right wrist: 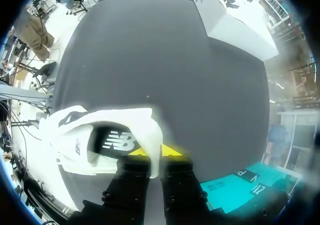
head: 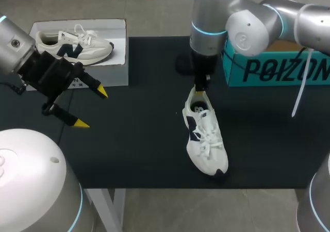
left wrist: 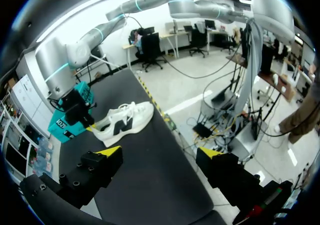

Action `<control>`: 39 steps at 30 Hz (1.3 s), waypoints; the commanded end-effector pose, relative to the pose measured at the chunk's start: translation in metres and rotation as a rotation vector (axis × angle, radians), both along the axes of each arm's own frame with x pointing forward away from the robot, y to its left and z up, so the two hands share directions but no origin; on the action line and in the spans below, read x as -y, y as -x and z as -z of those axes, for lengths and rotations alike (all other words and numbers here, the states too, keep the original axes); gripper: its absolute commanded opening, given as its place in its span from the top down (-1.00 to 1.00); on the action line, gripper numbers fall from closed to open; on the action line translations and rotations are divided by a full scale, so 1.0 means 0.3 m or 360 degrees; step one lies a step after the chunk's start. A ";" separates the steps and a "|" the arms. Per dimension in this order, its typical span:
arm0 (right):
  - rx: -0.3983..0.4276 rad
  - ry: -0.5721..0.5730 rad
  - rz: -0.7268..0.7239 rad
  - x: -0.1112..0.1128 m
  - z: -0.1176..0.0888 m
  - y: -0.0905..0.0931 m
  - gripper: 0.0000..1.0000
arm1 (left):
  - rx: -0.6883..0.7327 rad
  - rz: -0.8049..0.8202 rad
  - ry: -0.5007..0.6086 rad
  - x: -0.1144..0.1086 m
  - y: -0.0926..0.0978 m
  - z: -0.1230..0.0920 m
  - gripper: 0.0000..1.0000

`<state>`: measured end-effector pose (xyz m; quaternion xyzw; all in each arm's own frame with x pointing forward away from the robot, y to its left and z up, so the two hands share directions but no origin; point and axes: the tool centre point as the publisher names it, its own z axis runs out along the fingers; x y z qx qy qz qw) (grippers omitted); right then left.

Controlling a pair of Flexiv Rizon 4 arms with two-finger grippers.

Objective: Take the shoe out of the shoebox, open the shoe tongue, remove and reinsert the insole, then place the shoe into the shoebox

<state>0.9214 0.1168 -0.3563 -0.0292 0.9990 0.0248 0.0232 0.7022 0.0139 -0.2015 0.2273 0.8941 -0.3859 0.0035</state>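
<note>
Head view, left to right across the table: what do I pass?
First the white shoebox with a shoe inside → the shoe on the mat → the teal box.

Shoe [head: 206, 139] on table [head: 139, 144], shoebox [head: 278, 69] behind-right, second box [head: 109, 75] behind-left.

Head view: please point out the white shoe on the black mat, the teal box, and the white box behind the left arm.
white shoe [head: 208, 137], head view, on its laces.
teal box [head: 278, 69], head view, on its front wall.
white box [head: 114, 76], head view, on its front wall.
</note>
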 end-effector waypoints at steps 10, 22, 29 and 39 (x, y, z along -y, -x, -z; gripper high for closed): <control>0.0102 0.0013 0.0036 0.015 -0.100 0.050 1.00 | 0.0000 0.0001 -0.0005 -0.001 0.000 -0.001 -1.00; 0.0311 0.0037 0.0127 0.058 -0.391 -0.007 1.00 | 0.0000 0.0001 -0.0005 -0.001 0.000 -0.001 -1.00; 0.0388 0.0089 0.0208 0.101 -0.567 -0.074 1.00 | 0.0000 0.0001 -0.0005 -0.001 0.000 -0.001 -1.00; 0.0395 0.0069 0.0347 0.192 -0.720 -0.140 1.00 | 0.0000 0.0001 -0.0005 -0.001 0.000 -0.001 -1.00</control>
